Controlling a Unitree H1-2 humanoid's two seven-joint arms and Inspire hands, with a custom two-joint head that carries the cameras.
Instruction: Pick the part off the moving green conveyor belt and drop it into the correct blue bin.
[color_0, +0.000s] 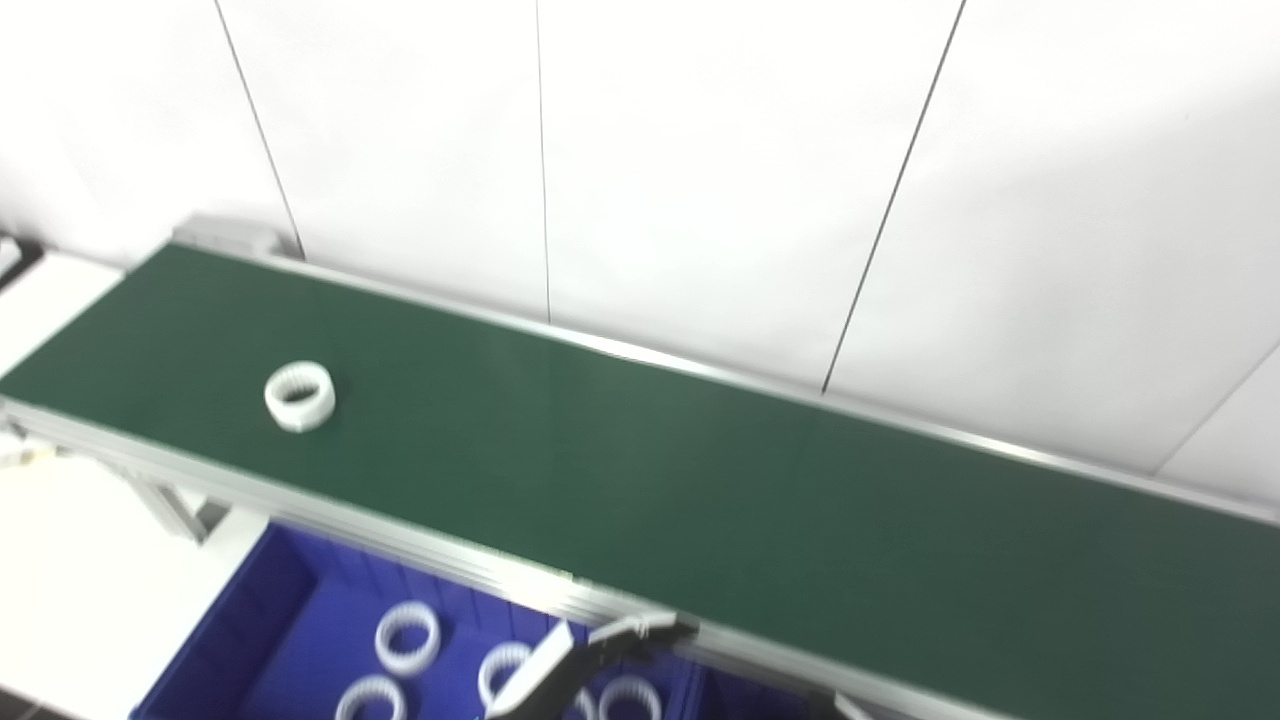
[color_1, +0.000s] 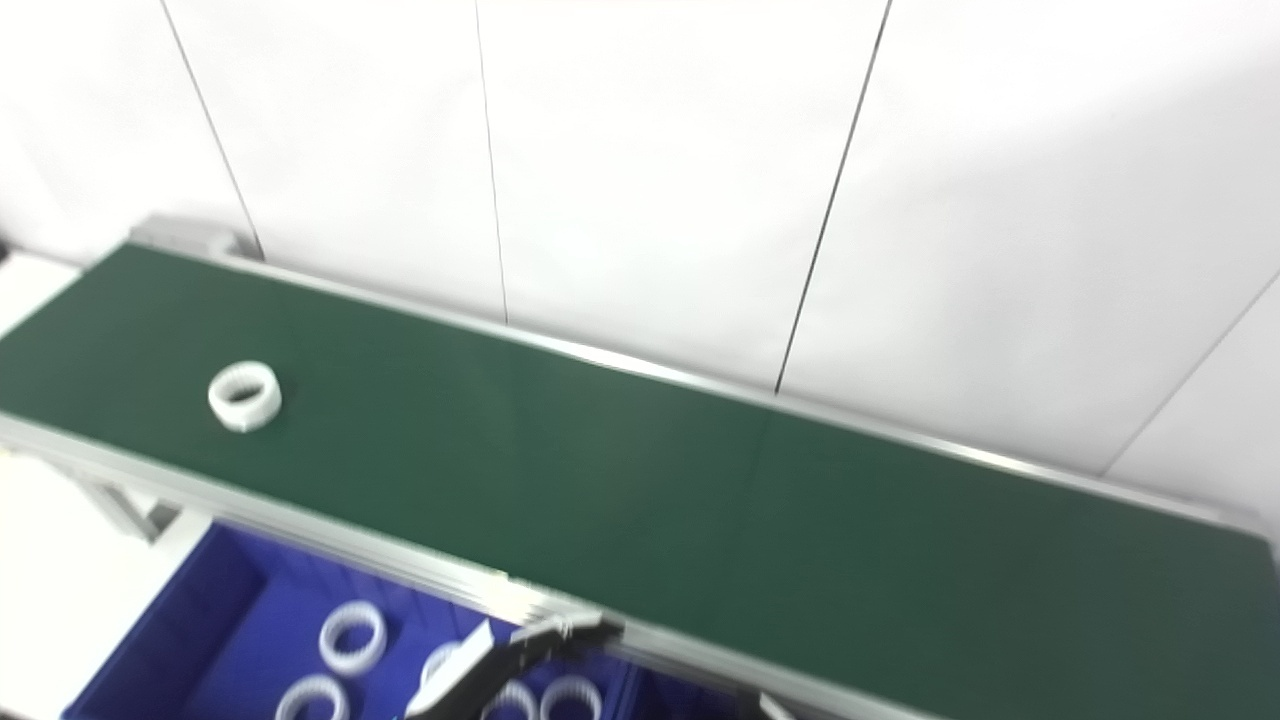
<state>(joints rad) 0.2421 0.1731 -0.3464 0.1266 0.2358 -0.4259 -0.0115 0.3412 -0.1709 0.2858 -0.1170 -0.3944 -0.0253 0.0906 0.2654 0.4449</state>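
**White ring rides the far left of the belt; one hand hovers over the bin**

Nearest the camera, at the bottom edge, sits a blue bin (color_0: 235, 620) below the conveyor's near rail. Several white toothed rings (color_0: 407, 637) lie flat on its floor, apart from one another.

Above the bin, a robot hand (color_0: 585, 660) rises from the bottom of the picture, just left of centre. Only a pale segment and dark fingers (color_0: 640, 632) show, reaching up to the near aluminium rail (color_0: 400, 535) of the conveyor. Nothing is seen in its grasp, but the view is blurred and cropped, so whether the fingers are spread or curled cannot be told. It appears to be the left hand. A dark sliver at the bottom edge further right may belong to the other arm; its hand is out of sight.

Beyond the rail, the green conveyor belt (color_0: 700, 480) runs diagonally from upper left to lower right. The part, a white ring with a toothed edge (color_0: 299, 396), lies flat on the belt near its left end, closer to the near rail, well apart from the hand.

Behind the belt stands a white panelled wall (color_0: 700, 180) with thin dark seams.
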